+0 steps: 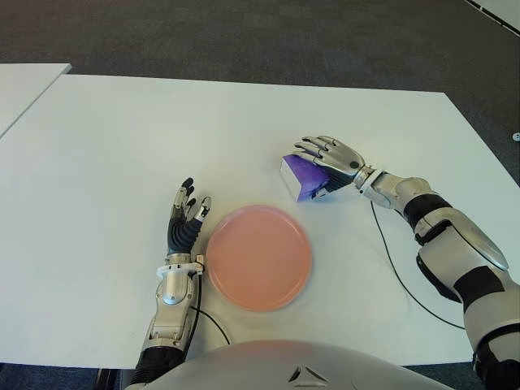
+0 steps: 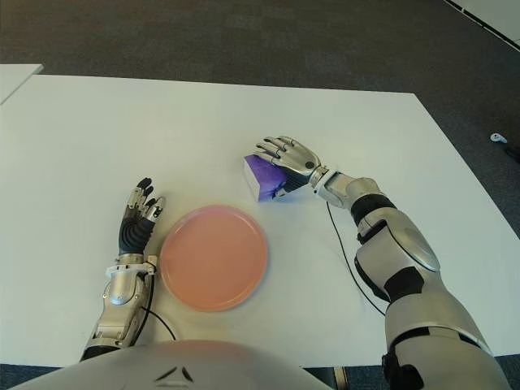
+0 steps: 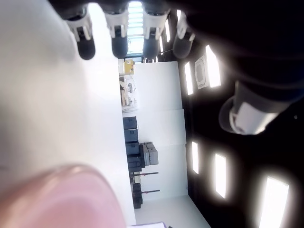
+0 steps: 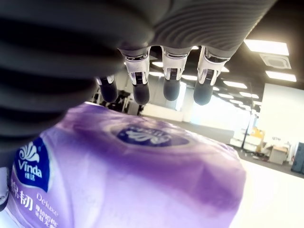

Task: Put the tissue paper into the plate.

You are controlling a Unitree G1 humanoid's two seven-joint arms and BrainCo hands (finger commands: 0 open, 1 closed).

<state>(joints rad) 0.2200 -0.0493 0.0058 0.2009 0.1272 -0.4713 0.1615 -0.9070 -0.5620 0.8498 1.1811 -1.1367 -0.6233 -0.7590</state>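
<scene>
Tissue pack (image 1: 301,177) on table (image 1: 106,162), at 1 o'clock of plate (image 1: 258,257). Right hand (image 1: 331,157) over it, fingers extended, unclasped. Left hand (image 1: 185,218) at plate's 9 o'clock, relaxed.

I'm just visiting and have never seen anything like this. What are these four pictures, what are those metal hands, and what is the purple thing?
This is a humanoid robot with two arms, each ending in a hand with several fingers. The two wide pictures come from a stereo camera on its head, looking down at a white table. The other two come from cameras on its wrists, looking closely at each hand's own fingers.

On the table lie a pink plate and a purple pack of tissue paper, set beyond the plate. The right hand is over the pack with its fingers extended above it; the right wrist view shows the fingers not closed around it, so it is not yet gripped. The left hand shows beside the plate, on its left, fingers open, holding nothing.
</scene>
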